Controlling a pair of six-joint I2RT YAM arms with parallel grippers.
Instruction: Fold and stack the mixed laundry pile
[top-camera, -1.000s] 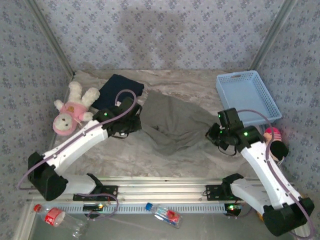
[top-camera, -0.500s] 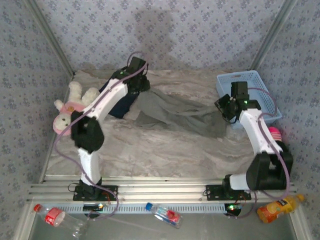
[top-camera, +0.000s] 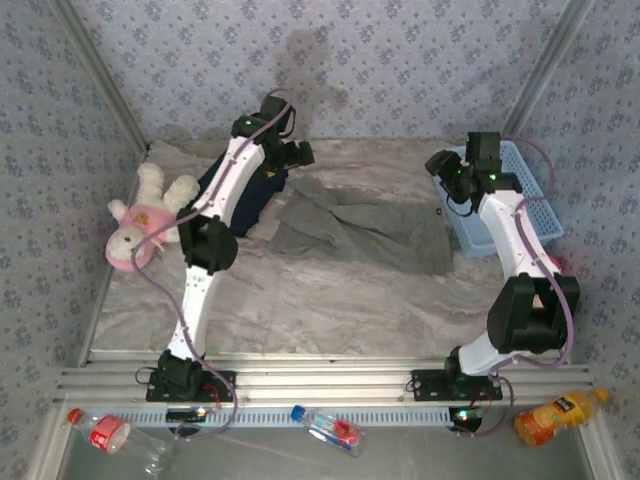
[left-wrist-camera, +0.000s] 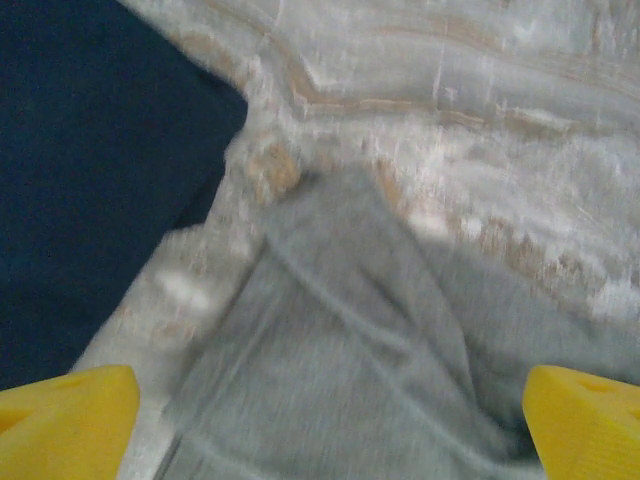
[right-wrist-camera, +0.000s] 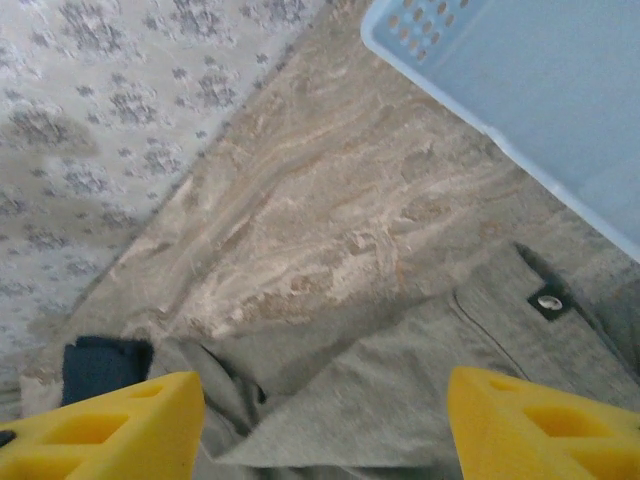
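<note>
Left gripper (left-wrist-camera: 325, 415) and right gripper (right-wrist-camera: 320, 425): fingers spread, nothing held (tips cropped at frame edge). The left arm (top-camera: 225, 190) covers part of the navy garment (top-camera: 258, 195); the olive-grey garment (top-camera: 360, 230) lies exposed.

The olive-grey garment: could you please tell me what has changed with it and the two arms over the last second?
Both arms swept from the near side to the far side of the table, dragging the olive-grey garment away with them and spreading it out flat. The left gripper and right gripper, shut before, have opened and let it go. The navy garment, basket and plush toy stayed put.
</note>
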